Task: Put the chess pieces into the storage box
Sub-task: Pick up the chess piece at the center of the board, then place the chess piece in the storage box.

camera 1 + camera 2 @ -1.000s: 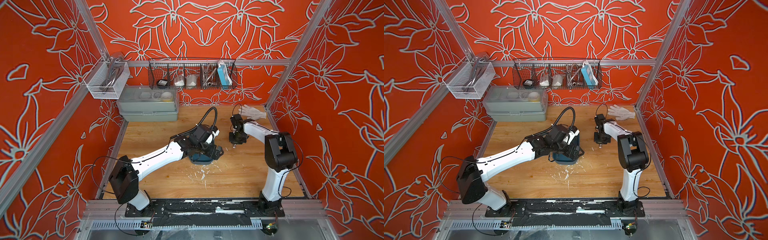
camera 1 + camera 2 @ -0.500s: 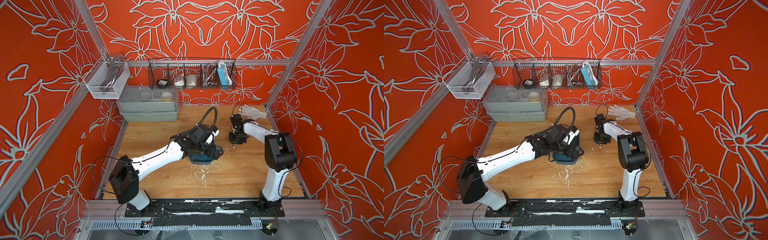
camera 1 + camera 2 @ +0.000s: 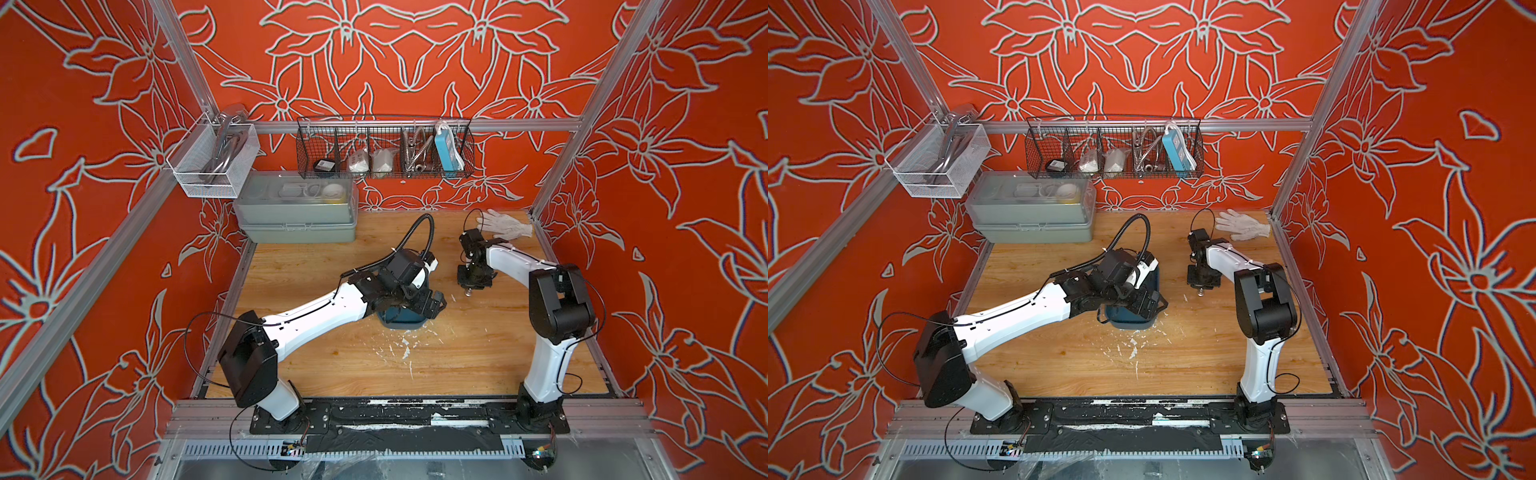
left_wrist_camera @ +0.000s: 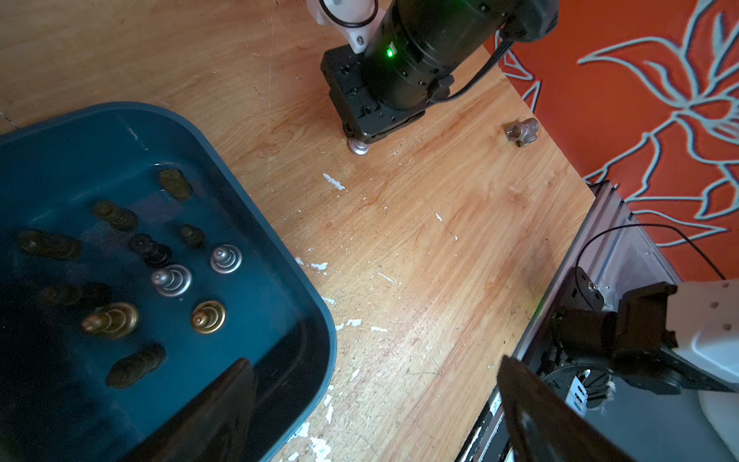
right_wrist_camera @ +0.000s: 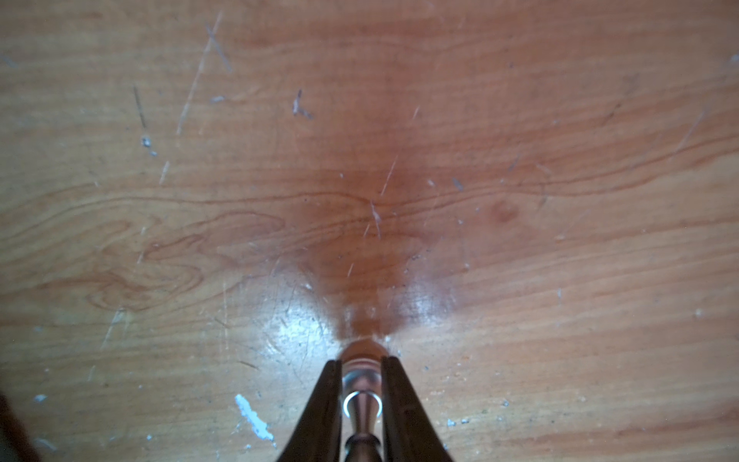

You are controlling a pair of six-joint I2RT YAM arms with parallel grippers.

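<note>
Seeing the right gripper (image 5: 362, 362) clamped shut on a silver chess piece (image 5: 362, 386), fingers (image 5: 326, 400) squeezing its neck from both sides, round base aimed down at the wood table (image 5: 360, 160). Putting that grab beside the box (image 4: 248, 224), off its right-arm side, clear of the rim with bare wood between. Can't say for sure whether the base touches the wood or floats just above; too tight to call from the left wrist view.

Left gripper (image 4: 374, 362) spread wide, gripping nothing, hanging over the box edge nearest the right arm, one finger above the inside, the other out past the rim.

Inside the box: two silver pieces (image 4: 226, 259) and two gold pieces (image 4: 208, 317) standing on the floor, several dark pieces (image 4: 136, 366) lying flat around them.

One stray piece (image 4: 522, 132) down on its side on the wood, farther from the box than the right gripper, close to the orange wall (image 4: 640, 120).

Beyond the box toward the back: grey case (image 3: 297, 216) against the wall, white glove (image 3: 505, 226) in the back corner, wire basket (image 3: 384, 151) hanging above.
</note>
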